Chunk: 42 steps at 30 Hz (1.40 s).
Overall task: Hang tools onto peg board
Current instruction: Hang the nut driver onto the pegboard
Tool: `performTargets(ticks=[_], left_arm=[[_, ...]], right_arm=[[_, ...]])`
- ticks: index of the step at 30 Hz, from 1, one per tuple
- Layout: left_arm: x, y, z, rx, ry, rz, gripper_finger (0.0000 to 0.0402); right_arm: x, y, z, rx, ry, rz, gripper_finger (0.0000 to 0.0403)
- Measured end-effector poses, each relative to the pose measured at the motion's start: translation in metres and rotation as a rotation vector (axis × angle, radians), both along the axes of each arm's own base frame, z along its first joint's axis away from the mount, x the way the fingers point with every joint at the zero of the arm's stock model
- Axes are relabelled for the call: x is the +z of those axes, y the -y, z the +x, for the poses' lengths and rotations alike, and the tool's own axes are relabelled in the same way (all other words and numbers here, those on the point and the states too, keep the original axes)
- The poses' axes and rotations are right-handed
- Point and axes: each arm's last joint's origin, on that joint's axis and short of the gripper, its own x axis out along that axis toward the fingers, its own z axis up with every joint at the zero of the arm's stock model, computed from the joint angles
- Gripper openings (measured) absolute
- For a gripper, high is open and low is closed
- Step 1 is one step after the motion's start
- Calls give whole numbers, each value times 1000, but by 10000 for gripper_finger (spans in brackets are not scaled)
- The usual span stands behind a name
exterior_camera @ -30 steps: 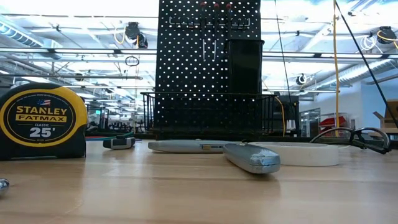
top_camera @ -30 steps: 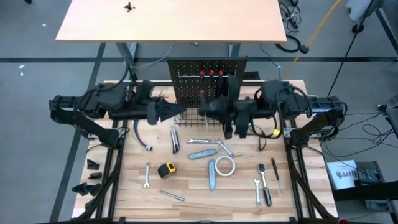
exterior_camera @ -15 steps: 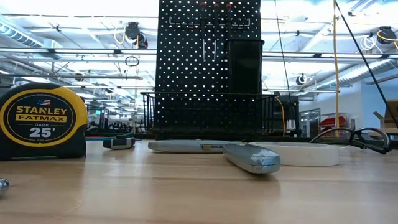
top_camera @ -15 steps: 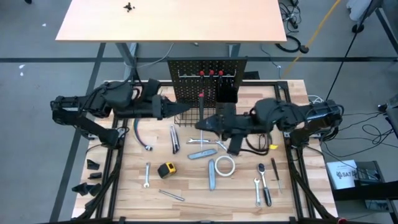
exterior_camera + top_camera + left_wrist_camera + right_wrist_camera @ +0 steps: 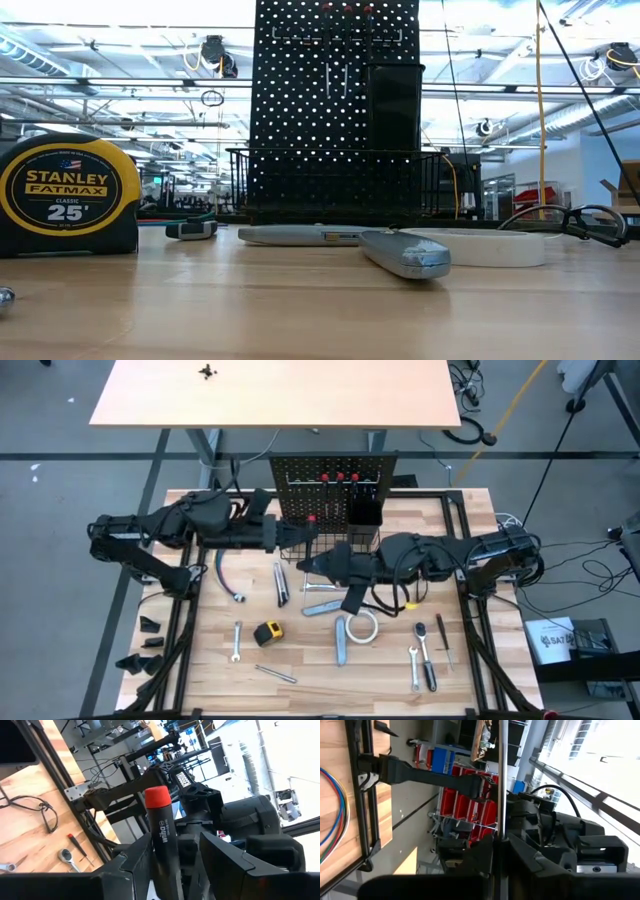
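Observation:
A screwdriver with a black handle and red cap (image 5: 312,520) is held in the air in front of the black peg board (image 5: 335,485). My right gripper (image 5: 312,565) reaches in from the right and is shut on the lower end of its handle. My left gripper (image 5: 302,542) comes from the left and is open. Its fingers (image 5: 135,852) stand on either side of the handle (image 5: 161,830). Whether they touch it, I cannot tell. The other tools lie flat on the table or hang on the board. The low view shows neither gripper. My right gripper pinches the lower end of the screwdriver's handle between its two fingers, which lie across it. The screwdriver is lifted clear of the table, its red-capped handle end (image 5: 312,518) pointing toward the peg board.
On the table near the arms lie a yellow-black tape measure (image 5: 268,632), a white tape roll (image 5: 362,626), two grey utility knives (image 5: 325,607) (image 5: 341,640), wrenches (image 5: 237,640) and a ratchet (image 5: 423,643). Red-handled tools hang on the board (image 5: 340,477), with its wire basket (image 5: 335,185) below.
My right gripper has carried the screwdriver away from the peg board, toward the near edge and somewhat to the left. My left gripper has moved right until its fingers stand around the handle.

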Motion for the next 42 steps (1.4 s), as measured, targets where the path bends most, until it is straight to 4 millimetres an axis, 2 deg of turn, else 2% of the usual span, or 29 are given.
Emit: performTargets(ticks=[7,10,15,21,24,34,38,42], left_arm=[[-3,-6,1,20,-33,13,155],[-3,-8,1,24,-29,37,125],[1,-8,1,-4,9,80,48],[2,-7,2,-37,27,135,47],[4,-7,2,-44,37,153,47],[4,-7,1,-50,43,189,47],[8,-11,-5,-35,53,189,47],[15,-16,-17,1,82,209,46]], right_arm=[[2,0,0,-4,17,21,23],[2,0,0,-6,17,46,23],[1,0,0,-6,14,38,23],[2,0,0,-3,25,45,25],[3,0,0,-6,35,116,53],[8,3,-5,-55,66,301,196],[15,7,-15,-101,77,334,227],[22,12,-34,-112,48,417,238]])
